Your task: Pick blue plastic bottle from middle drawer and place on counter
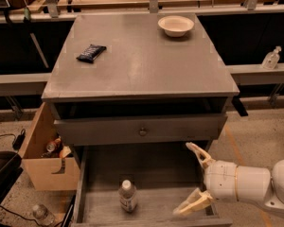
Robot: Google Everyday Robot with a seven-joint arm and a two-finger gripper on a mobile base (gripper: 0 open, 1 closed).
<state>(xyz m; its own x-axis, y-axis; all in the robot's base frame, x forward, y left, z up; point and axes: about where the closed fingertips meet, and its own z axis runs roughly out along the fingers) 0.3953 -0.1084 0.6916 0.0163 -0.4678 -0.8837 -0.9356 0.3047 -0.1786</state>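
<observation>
While the blue plastic bottle (128,196) stands in the middle drawer (154,171), the tool (193,178) hangs wide, empty, at its front-right corner; grasp and placing remain.

We see a matte, scuffed counter (142,65), a weathered wooden middle drawer (151,174) and the clear blue plastic bottle (128,196). Our smooth cream gripper (183,178) hangs over the drawer's right side.

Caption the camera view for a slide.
Open hand over the middle drawer's right side, apart from the upright blue plastic bottle.
</observation>
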